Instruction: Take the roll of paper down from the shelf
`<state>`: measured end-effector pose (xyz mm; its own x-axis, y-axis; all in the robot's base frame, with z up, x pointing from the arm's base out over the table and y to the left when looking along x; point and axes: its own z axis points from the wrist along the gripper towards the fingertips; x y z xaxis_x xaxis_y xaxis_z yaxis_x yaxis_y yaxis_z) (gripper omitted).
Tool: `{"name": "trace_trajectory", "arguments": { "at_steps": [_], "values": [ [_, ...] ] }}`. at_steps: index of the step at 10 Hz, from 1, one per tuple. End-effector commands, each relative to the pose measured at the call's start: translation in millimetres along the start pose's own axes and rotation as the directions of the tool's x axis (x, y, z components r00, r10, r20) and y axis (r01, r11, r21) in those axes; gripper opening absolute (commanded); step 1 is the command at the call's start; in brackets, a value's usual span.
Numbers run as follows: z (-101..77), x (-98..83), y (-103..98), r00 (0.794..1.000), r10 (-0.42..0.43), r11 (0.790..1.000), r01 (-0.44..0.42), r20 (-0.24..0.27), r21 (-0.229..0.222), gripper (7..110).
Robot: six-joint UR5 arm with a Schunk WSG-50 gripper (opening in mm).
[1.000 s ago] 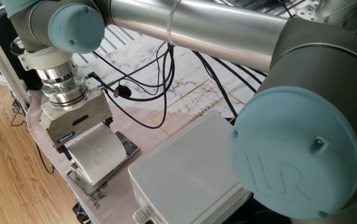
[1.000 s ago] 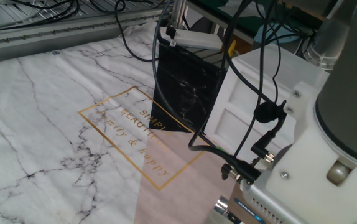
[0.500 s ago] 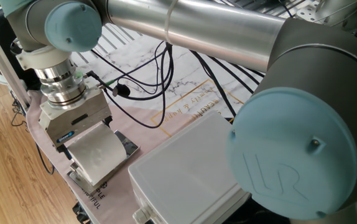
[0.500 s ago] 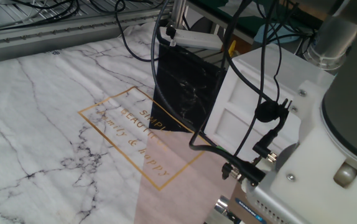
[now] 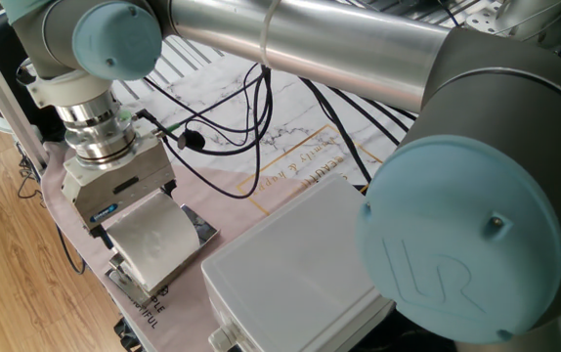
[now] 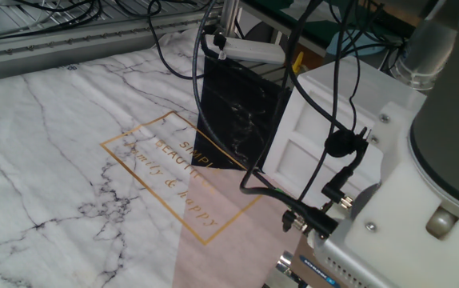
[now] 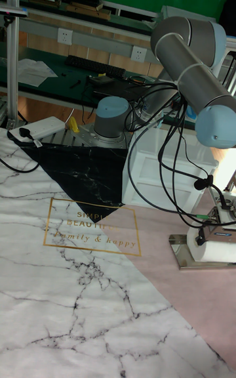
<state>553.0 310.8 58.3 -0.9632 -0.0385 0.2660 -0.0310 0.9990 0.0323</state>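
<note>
Sitting almost exactly as a second ago, the roll of paper (image 5: 153,238) still lies on the chrome shelf (image 5: 198,230), just left of the white plastic box (image 5: 290,269). The gripper (image 5: 122,191) stays pressed over it; whether its jaws grip I cannot tell. Lifting looks not yet begun.

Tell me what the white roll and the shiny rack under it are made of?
The white soft paper roll looks like tissue paper: matte, slightly dimpled, wound into a cylinder. The shiny chrome metal rack under it looks like polished metal, since its flat plate gleams and mirrors dark patches. The gripper sits right over the roll, so its ends are partly hidden.
</note>
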Motion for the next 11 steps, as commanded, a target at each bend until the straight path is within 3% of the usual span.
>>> {"name": "trace_trajectory", "arguments": {
  "at_steps": [1,11],
  "values": [
    [-3.1,-0.7,1,1.000,-0.003,1.000,0.003,0.000,-0.027,7],
    [-8.7,-3.3,-14,1.000,-0.027,0.999,0.028,0.013,-0.026,7]
  ]
}}
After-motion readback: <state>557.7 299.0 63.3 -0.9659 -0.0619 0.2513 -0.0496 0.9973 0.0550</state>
